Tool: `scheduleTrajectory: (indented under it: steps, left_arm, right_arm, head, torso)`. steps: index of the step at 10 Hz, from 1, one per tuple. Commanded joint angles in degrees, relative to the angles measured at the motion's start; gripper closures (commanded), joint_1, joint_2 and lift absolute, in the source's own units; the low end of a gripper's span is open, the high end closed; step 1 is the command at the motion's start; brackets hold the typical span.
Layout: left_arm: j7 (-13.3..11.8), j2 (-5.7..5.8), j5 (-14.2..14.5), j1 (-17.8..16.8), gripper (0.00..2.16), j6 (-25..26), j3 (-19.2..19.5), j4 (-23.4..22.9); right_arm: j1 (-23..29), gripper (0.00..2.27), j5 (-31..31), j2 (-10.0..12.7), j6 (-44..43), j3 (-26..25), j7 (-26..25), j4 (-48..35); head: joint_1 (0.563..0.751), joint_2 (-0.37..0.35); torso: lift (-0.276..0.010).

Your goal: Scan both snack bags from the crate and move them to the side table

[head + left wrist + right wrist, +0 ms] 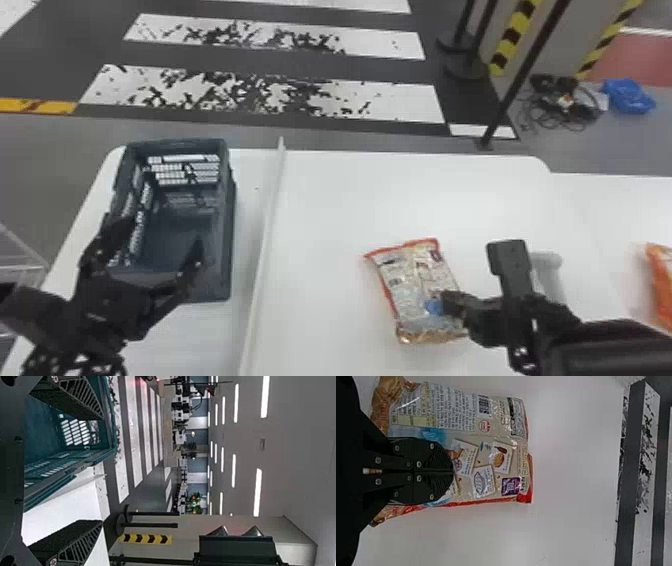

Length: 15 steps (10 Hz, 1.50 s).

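The snack bag [510, 451] lies beneath the clenched right hand [452, 471], apparently ungripped, long axis roughly following its reach.

The dark grey floor [275, 67] is crossed by white crosswalk stripes [405, 102], two of them mottled with black patches. A yellow floor marking [55, 106] is seen at the head view's left edge. The grey pillar [545, 55] is banded with yellow-and-black hazard tape [506, 47]; tangled cables [562, 107] are heaped near a crumpled blue plastic sheet [629, 96]. The grey ceiling [293, 435] is lit by white strip lights [258, 490].
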Motion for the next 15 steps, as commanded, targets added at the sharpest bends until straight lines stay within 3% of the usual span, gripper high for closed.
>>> scheduleTrajectory:
  steps: [1, 4, 7, 10, 15]
  left_arm:
    - [0.0, 0.06, -0.03, 0.0, 0.06, 0.0, 0.0, 0.01]
    - [0.08, 0.15, -0.03, 0.09, 0.06, -0.18, 0.0, 0.01]
    - [0.08, 0.06, -0.03, -0.35, 0.06, 0.0, 0.0, 0.27]
    - [0.08, 0.15, 0.06, -0.35, 0.06, -0.18, 0.0, 0.36]
    - [0.08, -0.12, -0.03, -0.35, 0.06, 0.0, -0.09, 0.54]
  right_arm:
    - [-0.01, 2.25, 0.0, 0.78, 1.21, 0.59, -0.35, -1.72]
    - [-0.27, 2.25, 0.0, 0.87, 1.92, -3.27, -1.4, -4.18]
    - [-0.19, 2.25, 2.37, 0.43, 1.92, -6.52, -1.58, -0.92]
    - [0.43, 2.25, 3.08, 0.34, 1.92, -6.0, -1.14, 1.01]
    - [2.89, 2.25, 3.08, 0.52, 2.27, -4.77, 0.0, -0.05]
  head:
    - [0.695, -0.047]
    - [0.695, -0.035]
    - [0.695, -0.116]
    - [0.695, -0.156]
    - [0.695, -0.141]
  torso:
    - [-0.029]
    - [-0.029]
    - [-0.029]
    - [-0.029]
    - [-0.029]
